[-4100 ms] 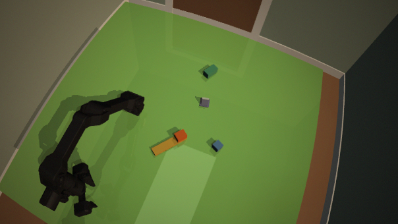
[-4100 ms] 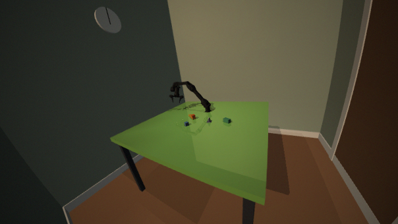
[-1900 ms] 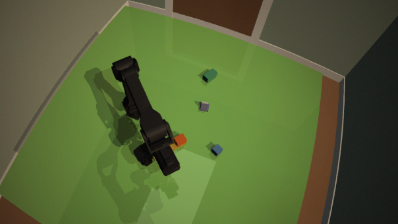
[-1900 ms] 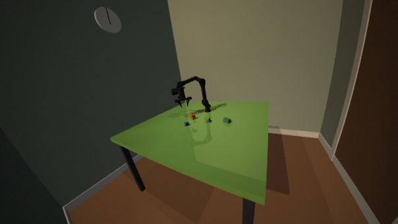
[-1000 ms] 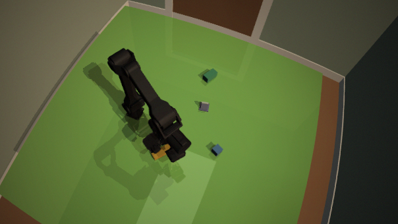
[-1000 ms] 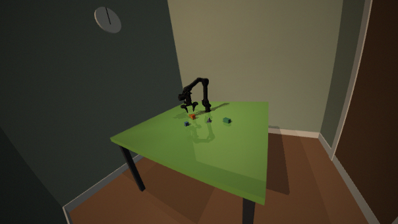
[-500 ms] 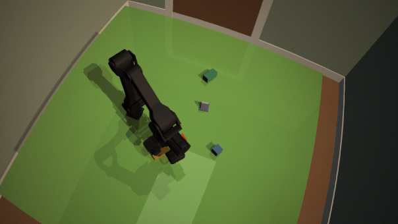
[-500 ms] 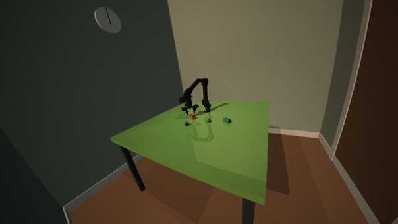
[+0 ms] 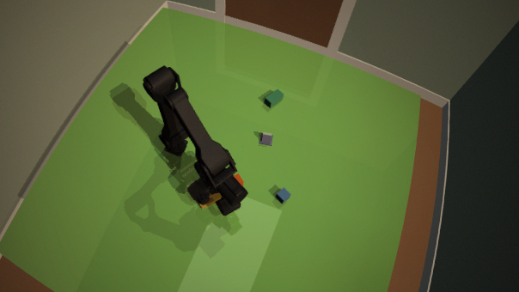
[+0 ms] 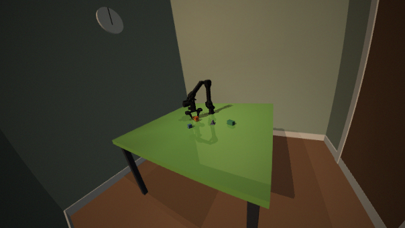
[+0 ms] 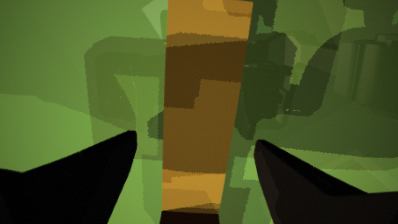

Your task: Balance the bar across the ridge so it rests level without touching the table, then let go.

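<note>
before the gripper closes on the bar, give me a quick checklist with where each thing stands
1. Black parallel-jaw gripper open: ok
2. Long orange-yellow bar lying between the open fingers in the wrist view: ok
3. Bar gripped: not ok, green shows on both sides of it
4. Small grey-purple wedge-shaped ridge standing apart from the other blocks: ok
5. Fingertips low enough to grip the bar: cannot tell

One view faces down over my table, another slants from farther off; my wrist's looks close between my fingers.
</note>
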Controlling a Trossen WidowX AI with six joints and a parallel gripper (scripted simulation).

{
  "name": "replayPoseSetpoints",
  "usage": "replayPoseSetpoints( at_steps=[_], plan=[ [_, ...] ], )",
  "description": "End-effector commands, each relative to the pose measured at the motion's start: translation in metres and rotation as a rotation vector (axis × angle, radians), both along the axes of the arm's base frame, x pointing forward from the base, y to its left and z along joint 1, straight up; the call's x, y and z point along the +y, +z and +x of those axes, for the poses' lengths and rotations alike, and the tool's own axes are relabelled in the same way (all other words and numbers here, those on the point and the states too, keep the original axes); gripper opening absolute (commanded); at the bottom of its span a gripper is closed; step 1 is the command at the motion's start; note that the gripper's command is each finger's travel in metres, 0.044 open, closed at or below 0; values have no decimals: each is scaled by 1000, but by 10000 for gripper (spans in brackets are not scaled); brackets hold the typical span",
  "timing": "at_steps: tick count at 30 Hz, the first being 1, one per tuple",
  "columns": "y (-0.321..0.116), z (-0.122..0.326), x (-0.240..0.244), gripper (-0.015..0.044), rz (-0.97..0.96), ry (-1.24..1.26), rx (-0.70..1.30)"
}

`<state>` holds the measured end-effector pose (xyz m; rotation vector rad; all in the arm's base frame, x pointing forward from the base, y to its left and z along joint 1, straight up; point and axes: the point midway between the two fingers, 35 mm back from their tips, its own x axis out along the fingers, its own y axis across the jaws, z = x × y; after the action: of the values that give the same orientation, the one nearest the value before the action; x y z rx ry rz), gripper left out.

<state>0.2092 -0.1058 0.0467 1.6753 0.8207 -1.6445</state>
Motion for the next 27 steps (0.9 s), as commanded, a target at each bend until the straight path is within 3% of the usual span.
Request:
replayPoseSetpoints(
  at_steps=[1,10,16,25,27],
  plan=[
    [-2,0,-1,315,-5,-4,3],
    [-2,0,-1,315,-5,-4,3],
    [-1,0,0,158,1,0,2],
    [-1,0,0,98,1,0,2],
    [0,0,0,45,1,0,2]
  ],
)
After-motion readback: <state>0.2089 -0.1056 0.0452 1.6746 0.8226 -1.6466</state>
